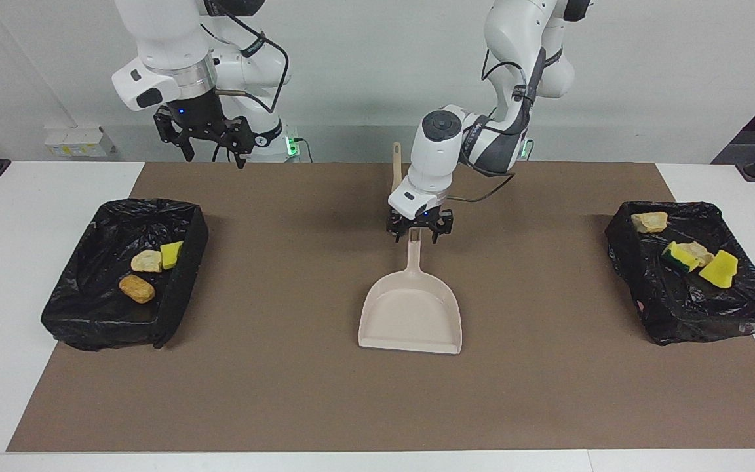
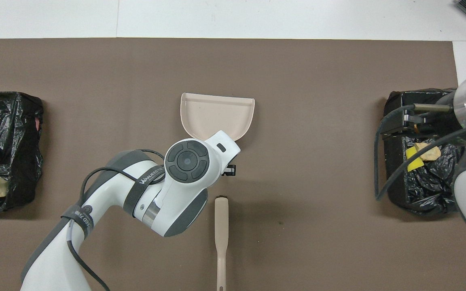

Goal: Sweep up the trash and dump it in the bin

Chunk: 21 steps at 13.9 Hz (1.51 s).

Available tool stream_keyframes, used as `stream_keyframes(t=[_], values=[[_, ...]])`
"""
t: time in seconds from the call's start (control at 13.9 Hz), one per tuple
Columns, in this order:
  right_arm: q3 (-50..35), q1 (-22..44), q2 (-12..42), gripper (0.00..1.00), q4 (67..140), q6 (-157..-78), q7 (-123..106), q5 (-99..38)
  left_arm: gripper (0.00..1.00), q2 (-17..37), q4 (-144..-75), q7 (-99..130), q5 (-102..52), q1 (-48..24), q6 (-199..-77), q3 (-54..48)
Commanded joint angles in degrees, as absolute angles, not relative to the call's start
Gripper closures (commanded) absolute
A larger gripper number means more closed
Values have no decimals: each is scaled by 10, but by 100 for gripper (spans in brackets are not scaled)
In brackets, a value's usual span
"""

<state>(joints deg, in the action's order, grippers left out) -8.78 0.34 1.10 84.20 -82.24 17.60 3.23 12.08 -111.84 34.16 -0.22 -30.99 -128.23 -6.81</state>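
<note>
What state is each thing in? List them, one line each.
dustpan: flat on the mat, empty, released.
brush: lying on the mat, unheld.
trash: all inside the two bins.
left gripper: open, over the dustpan's handle.
right gripper: open, waiting raised.

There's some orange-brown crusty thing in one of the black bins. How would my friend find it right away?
Start at the black bag-lined bin at the right arm's end of the brown mat. Three scraps lie in it: a bright yellow sponge chunk, a pale tan bread-like lump beside that, and the orange-brown crusty nugget. The nugget lies apart from that pair, farthest from the robots, and is the darkest scrap.
</note>
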Motion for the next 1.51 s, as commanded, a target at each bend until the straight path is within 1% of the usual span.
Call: stream_keyframes(t=[0.0,0.22,0.43,0.65,0.86,1.22,1.44], values=[[-82,-8,-6,0,865,-833,157,4,0,108,-1100,342,-9,-285,-1266,-59],[-62,-9,-4,0,863,-835,118,-11,0,98,-1062,324,-4,-228,-1222,-59],[-62,-19,-11,0,876,-825,103,-13,0,59,-1054,255,-6,-164,-1175,-59],[-62,-18,-16,0,882,-838,110,-14,0,40,-1019,189,-5,-101,-1103,-58],[-62,-18,-15,0,883,-856,110,-13,0,41,-963,103,-4,-37,-1025,-58],[-63,-15,-11,0,878,-857,109,-13,0,43,-936,-27,3,71,-1013,-58],[-63,-15,-11,0,878,-857,109,-13,0,45,-933,-132,2,145,-1013,-58]])
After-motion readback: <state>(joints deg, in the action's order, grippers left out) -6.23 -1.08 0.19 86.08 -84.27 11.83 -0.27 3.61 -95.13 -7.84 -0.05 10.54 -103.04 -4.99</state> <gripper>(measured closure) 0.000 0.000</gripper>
